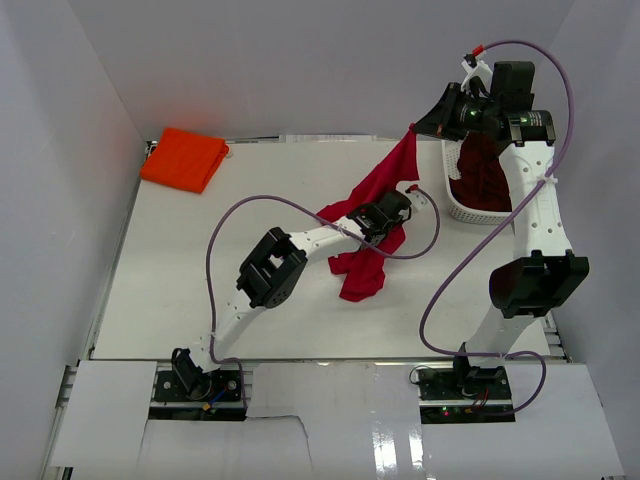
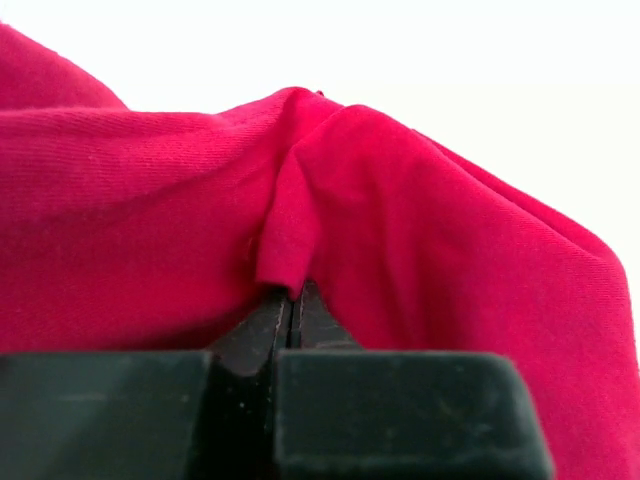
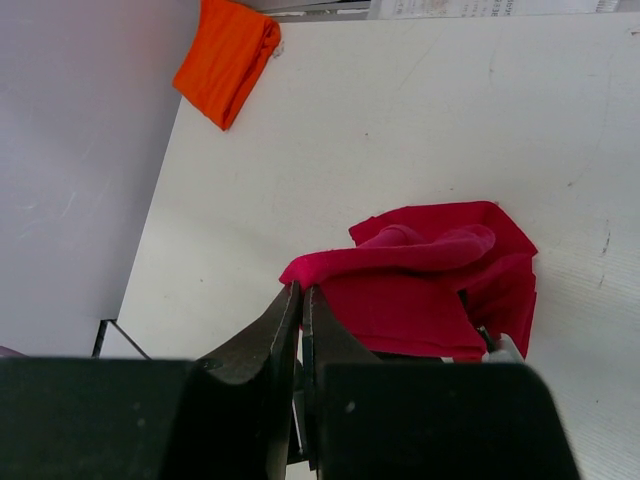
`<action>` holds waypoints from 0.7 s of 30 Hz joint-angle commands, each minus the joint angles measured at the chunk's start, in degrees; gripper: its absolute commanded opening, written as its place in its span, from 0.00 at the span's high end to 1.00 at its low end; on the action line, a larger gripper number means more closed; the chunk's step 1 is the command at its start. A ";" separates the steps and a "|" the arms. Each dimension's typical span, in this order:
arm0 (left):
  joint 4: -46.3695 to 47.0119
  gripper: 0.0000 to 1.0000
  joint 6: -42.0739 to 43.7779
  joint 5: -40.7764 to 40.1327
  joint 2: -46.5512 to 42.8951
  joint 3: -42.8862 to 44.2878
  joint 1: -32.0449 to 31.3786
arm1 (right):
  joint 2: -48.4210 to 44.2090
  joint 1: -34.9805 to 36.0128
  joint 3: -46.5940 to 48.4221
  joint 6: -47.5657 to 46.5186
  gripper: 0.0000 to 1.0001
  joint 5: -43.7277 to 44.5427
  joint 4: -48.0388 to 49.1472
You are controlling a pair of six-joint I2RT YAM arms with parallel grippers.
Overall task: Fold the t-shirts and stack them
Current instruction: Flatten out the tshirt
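The bright red t-shirt (image 1: 376, 187) hangs stretched between both grippers above the table's middle, its lower part (image 1: 360, 275) bunched on the surface. My left gripper (image 1: 403, 207) is shut on a fold of the red t-shirt (image 2: 420, 230), the cloth pinched at its tips (image 2: 292, 292). My right gripper (image 1: 416, 131) is raised at the back right and shut on an edge of the red t-shirt (image 3: 420, 280), which it grips at its tips (image 3: 301, 290). The orange t-shirt (image 1: 183, 158) lies folded at the back left corner, also seen in the right wrist view (image 3: 228, 55). The dark maroon t-shirt (image 1: 485, 175) sits in the basket.
A white lattice basket (image 1: 462, 210) stands at the back right, partly behind the right arm. The left arm's purple cable (image 1: 250, 205) loops over the table's middle. White walls enclose the table on the left, back and right.
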 commanded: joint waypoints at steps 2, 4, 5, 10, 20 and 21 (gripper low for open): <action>-1.25 0.99 -1.03 0.42 -0.06 2.48 0.61 | -0.99 0.01 2.72 -0.70 0.92 -1.45 0.61; -1.95 1.00 -1.21 0.86 -0.23 2.66 0.61 | -0.99 0.01 2.81 -0.70 0.92 -1.45 0.61; -2.22 1.00 -1.56 1.91 -0.23 2.75 0.61 | -0.99 0.01 2.81 -0.70 0.92 -1.36 0.61; -4.23 1.00 -3.49 5.69 -2.69 1.87 0.61 | -0.29 0.09 3.16 -0.52 0.92 -0.66 0.53; -11.09 1.00 -9.46 8.95 -14.90 -0.76 -0.36 | 0.58 -0.08 3.60 -0.70 0.92 2.86 2.02; -12.75 1.00 -10.43 9.82 -15.95 -1.03 -0.53 | 0.85 0.00 3.60 -0.70 0.92 3.03 2.19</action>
